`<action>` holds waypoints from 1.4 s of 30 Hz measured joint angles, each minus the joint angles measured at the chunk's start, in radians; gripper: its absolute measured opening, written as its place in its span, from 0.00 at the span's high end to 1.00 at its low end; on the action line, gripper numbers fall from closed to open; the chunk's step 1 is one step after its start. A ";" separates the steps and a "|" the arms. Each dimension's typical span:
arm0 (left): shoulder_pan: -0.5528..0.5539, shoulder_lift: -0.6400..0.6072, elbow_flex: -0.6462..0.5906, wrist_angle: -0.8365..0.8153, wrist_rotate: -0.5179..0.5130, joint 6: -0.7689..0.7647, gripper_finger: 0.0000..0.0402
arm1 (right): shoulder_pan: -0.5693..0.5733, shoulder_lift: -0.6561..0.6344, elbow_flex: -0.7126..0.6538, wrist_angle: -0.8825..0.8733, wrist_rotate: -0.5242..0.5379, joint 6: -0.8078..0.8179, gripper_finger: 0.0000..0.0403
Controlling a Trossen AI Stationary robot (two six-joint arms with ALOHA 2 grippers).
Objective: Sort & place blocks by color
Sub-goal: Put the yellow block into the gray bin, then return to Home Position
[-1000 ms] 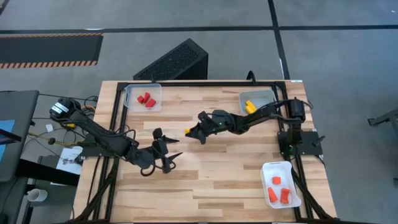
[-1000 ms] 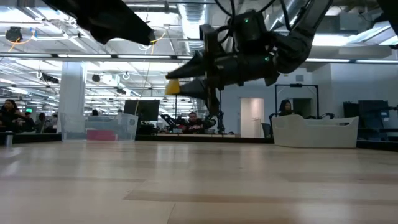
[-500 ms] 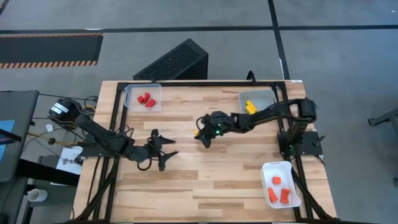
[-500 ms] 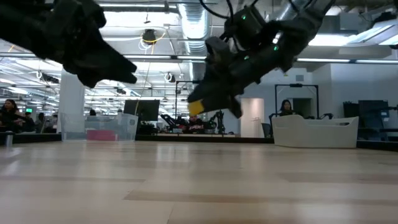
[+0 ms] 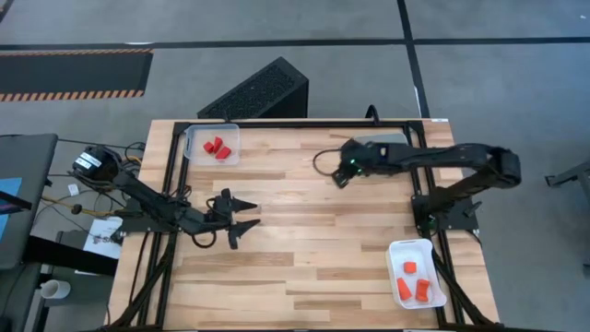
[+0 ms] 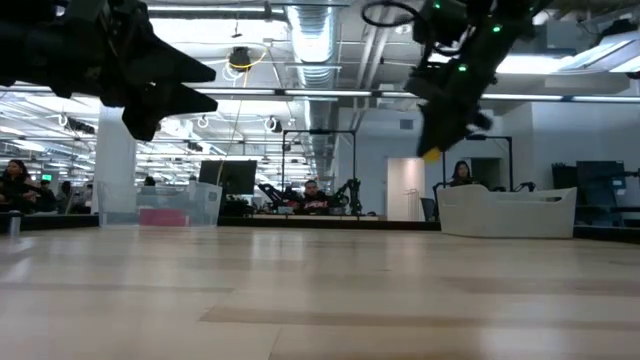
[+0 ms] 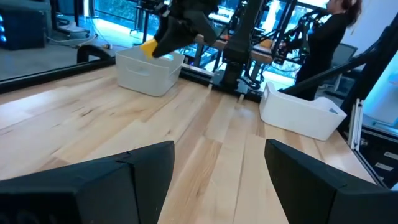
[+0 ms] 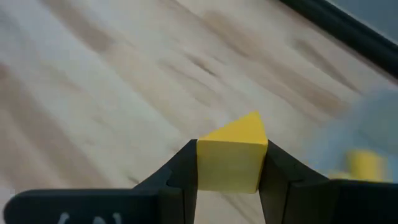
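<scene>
- We see the right pincer (image 8: 227,180) clamped on a small yellow wedge-shaped block (image 8: 232,154), the block pinched squarely between both dark fingers and carried clear above the pale wooden worktop (image 5: 304,258).
- In the high view that pincer (image 5: 339,175) hangs over the worktop's far half, just beside the clear plastic tray (image 5: 398,143) at the far right corner, where another yellow piece (image 8: 364,164) already lies.
- We judge the step in hand to be the carry of this yellow block to that tray; the next move calls for bringing it over the tray's rim and parting the fingers there, low enough that it does not bounce out.
- Our left pincer (image 5: 241,222) waits near the left edge, at mid-depth, its fingers spread apart and holding nothing.
- Red blocks (image 5: 218,148) lie in the clear tray at the far left corner; orange blocks (image 5: 412,281) lie in the white tray (image 5: 394,251) at the near right corner.
</scene>
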 joint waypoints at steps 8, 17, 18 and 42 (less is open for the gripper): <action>0.000 0.000 0.000 -0.001 0.000 0.002 0.41 | -0.179 -0.083 -0.024 -0.307 0.067 0.038 0.68; 0.000 0.000 0.000 -0.003 0.003 0.003 0.41 | -0.285 -0.024 -0.124 -0.301 0.070 0.030 0.62; 0.000 0.000 0.000 -0.003 0.003 0.003 0.41 | -0.290 -0.018 -0.131 -0.300 0.069 0.028 0.60; 0.050 -0.245 0.002 -0.027 0.079 0.115 0.41 | 0.185 -0.367 -0.143 0.012 0.068 -0.235 0.29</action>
